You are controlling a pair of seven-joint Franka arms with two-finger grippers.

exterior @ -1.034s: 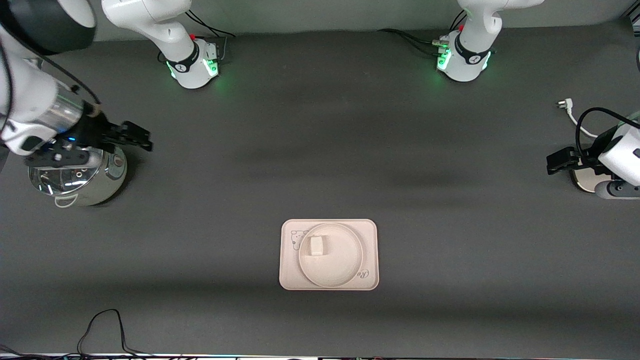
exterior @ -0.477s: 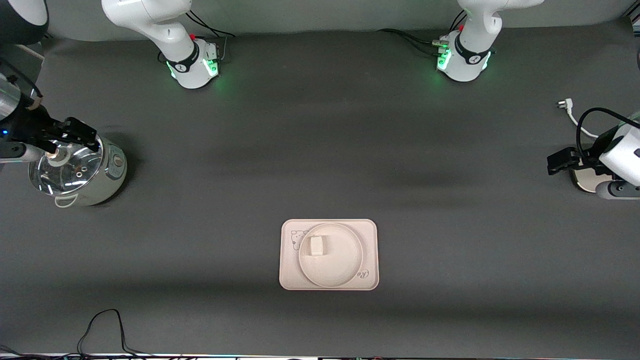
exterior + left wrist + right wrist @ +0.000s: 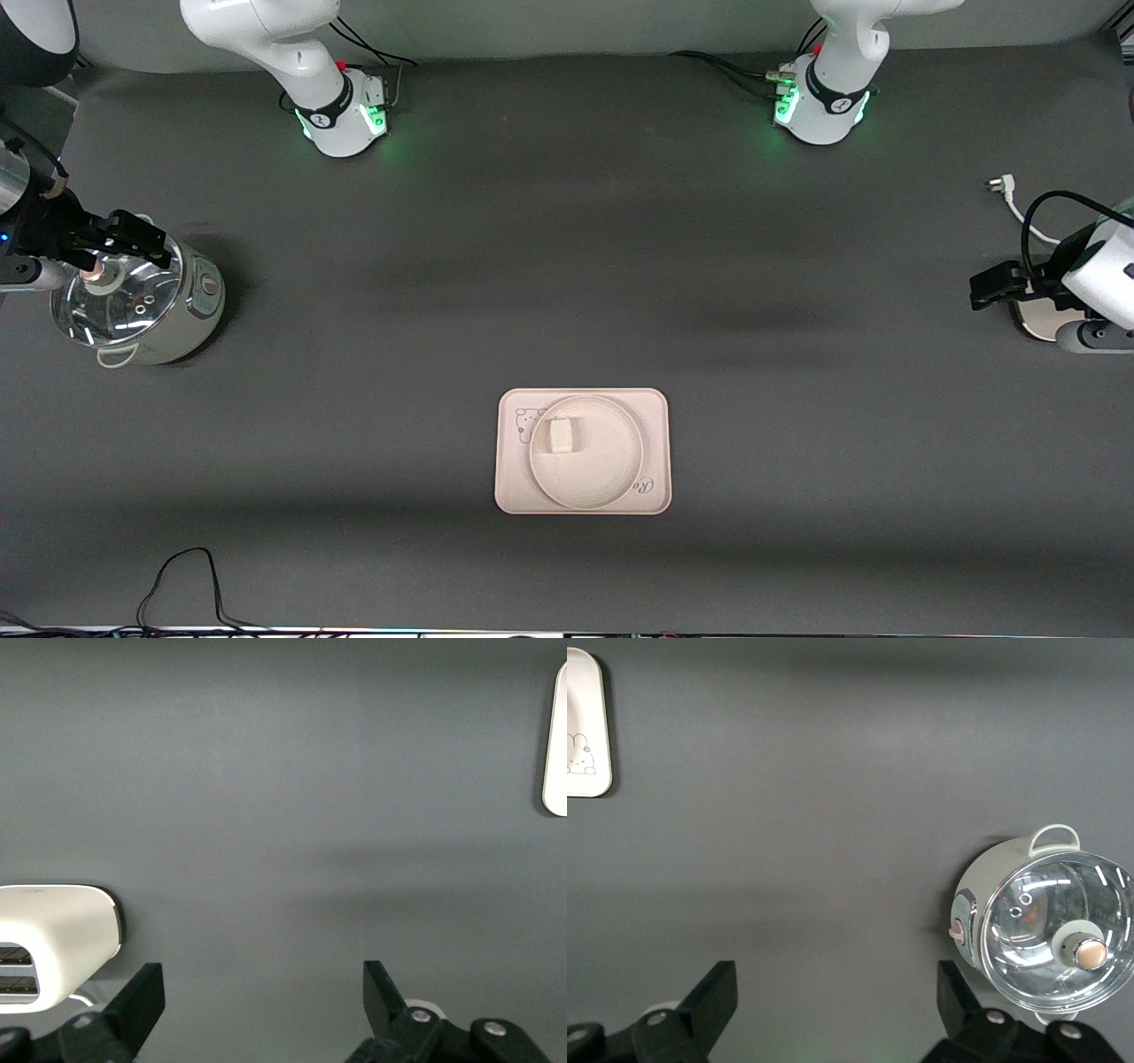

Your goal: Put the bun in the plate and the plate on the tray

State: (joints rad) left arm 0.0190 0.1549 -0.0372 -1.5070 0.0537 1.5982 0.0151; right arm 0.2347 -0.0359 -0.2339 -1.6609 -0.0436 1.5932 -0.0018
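Drawn back since a second ago: right claw (image 3: 133,237), now over pot (image 3: 133,310) at the right arm's end.

Front: bun (image 3: 562,435) on plate (image 3: 602,483), plate on tray (image 3: 656,408), mid-surface (image 3: 567,266); left claw (image 3: 990,288) waiting over white appliance (image 3: 1045,323).

Left wrist: spread apart, empty.

Right wrist: spread apart, empty.

Probably done; best kept clear of tray.

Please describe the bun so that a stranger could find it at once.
Find the rectangular tray, nearer the front camera than both arms' bases. A round plate sits on it. The bun is the small cream-white lump in that plate, the only raised thing there.
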